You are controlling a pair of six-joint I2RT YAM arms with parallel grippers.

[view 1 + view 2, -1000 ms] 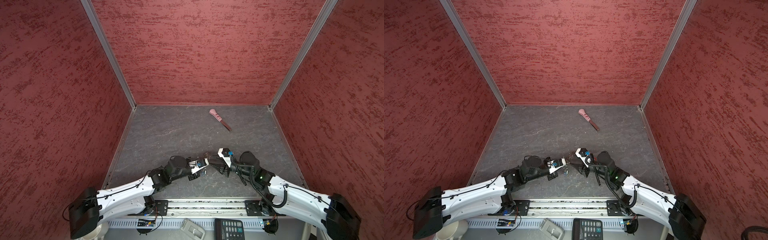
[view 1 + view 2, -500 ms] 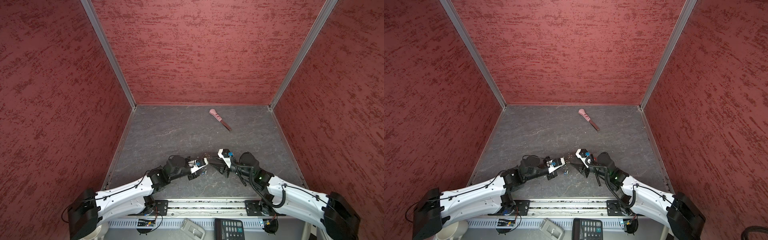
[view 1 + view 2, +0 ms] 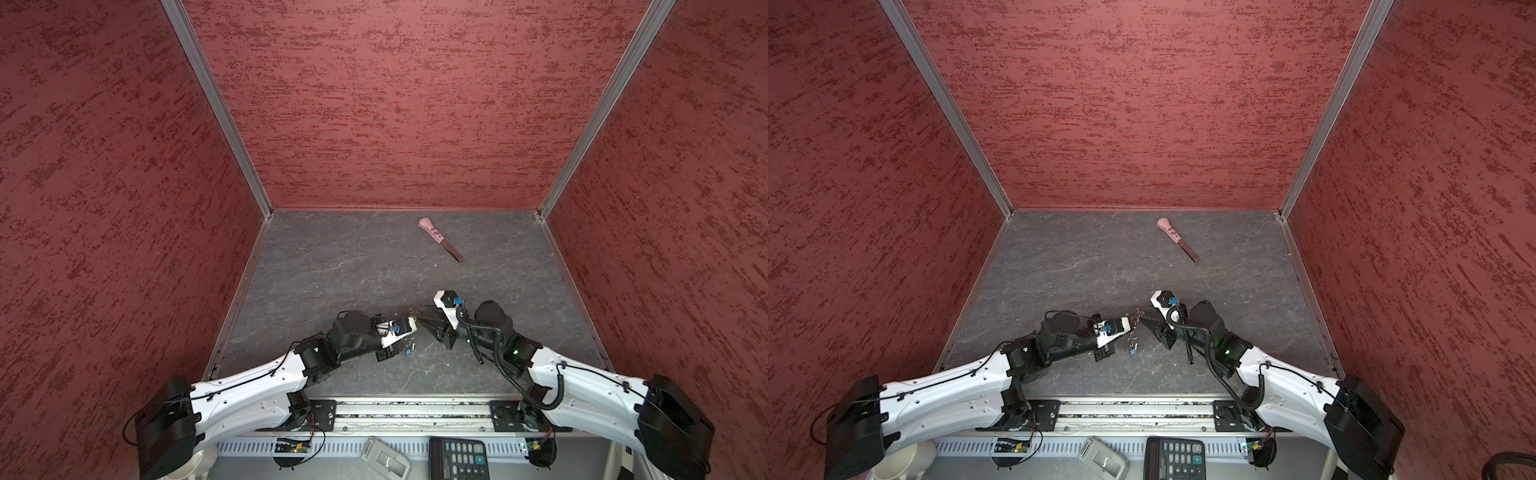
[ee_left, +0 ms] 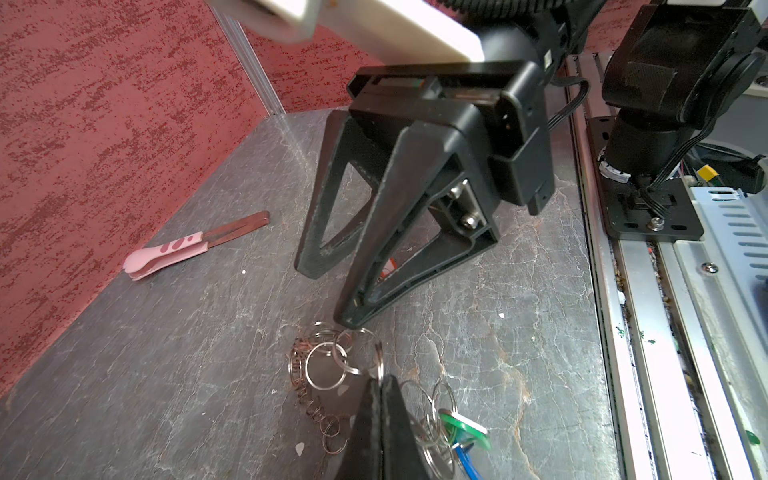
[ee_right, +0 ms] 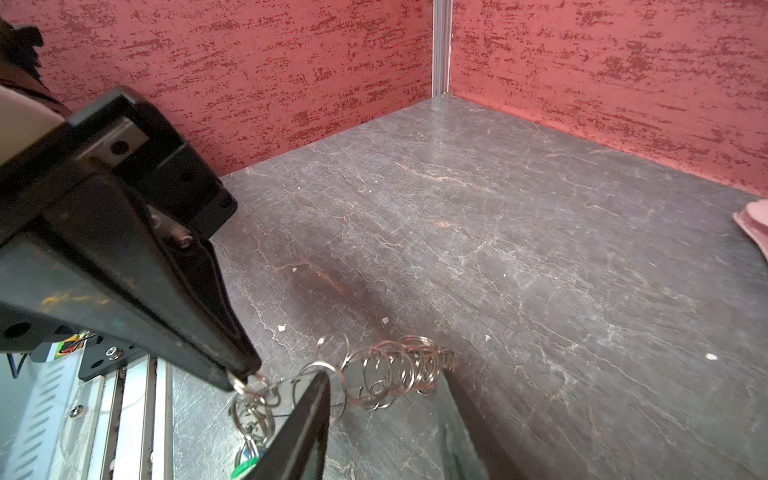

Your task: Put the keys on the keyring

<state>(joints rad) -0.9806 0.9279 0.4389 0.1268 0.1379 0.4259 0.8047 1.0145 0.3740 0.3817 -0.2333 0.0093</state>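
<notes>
The keyring (image 4: pixel 326 365) is a chain of silver and coppery metal rings low over the grey floor. My left gripper (image 4: pixel 380 380) is shut on one of its rings. Two keys, one with a green tag (image 4: pixel 465 428) and one with a blue tag (image 4: pixel 467 461), hang from rings beside its fingers. In the right wrist view the left gripper (image 5: pixel 241 376) pinches a ring, and the ring chain (image 5: pixel 395 365) runs between the open fingers of my right gripper (image 5: pixel 382 374). In both top views the left gripper (image 3: pixel 414 322) and right gripper (image 3: pixel 426 326) meet tip to tip near the front.
A pink-handled tool (image 3: pixel 434 232) with a dark flat blade lies far back on the floor, right of centre. Red walls close in three sides. A metal rail (image 3: pixel 415 409) runs along the front edge, with a calculator (image 3: pixel 457 457) beyond it.
Almost nothing has changed. Both grippers stay tip to tip at the keyring, and the left arm has shifted only slightly.
</notes>
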